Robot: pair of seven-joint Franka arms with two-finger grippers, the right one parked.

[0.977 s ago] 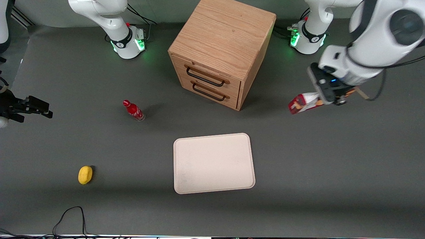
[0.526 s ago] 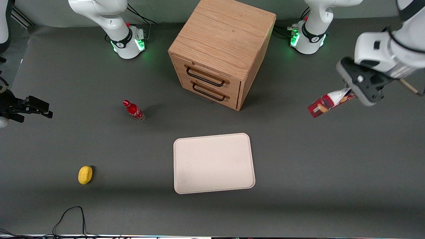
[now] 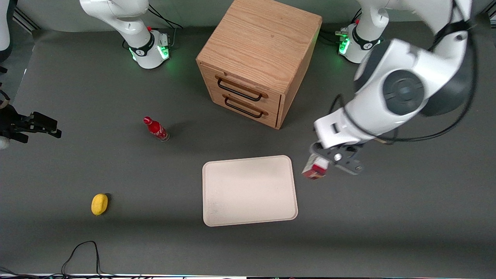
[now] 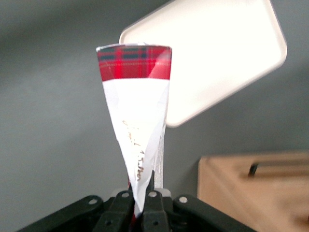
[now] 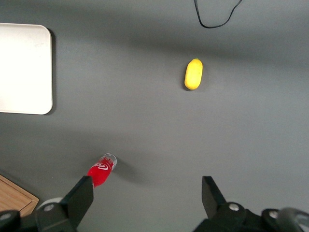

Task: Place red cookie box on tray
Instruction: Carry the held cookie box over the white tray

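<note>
Hanging off the table just beside the tray [image 3: 250, 190] edge nearest the working arm in the front view, the red cookie box [image 3: 316, 167] sits clamped in the gripper [image 3: 336, 158]; the left wrist view shows the fingers [image 4: 153, 205] pinching the box's end, tray ahead.

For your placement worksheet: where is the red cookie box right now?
In the front view the red cookie box hangs above the table, shut in the gripper, just beside the tray edge toward the working arm's end, nearer the camera than the wooden cabinet.
</note>
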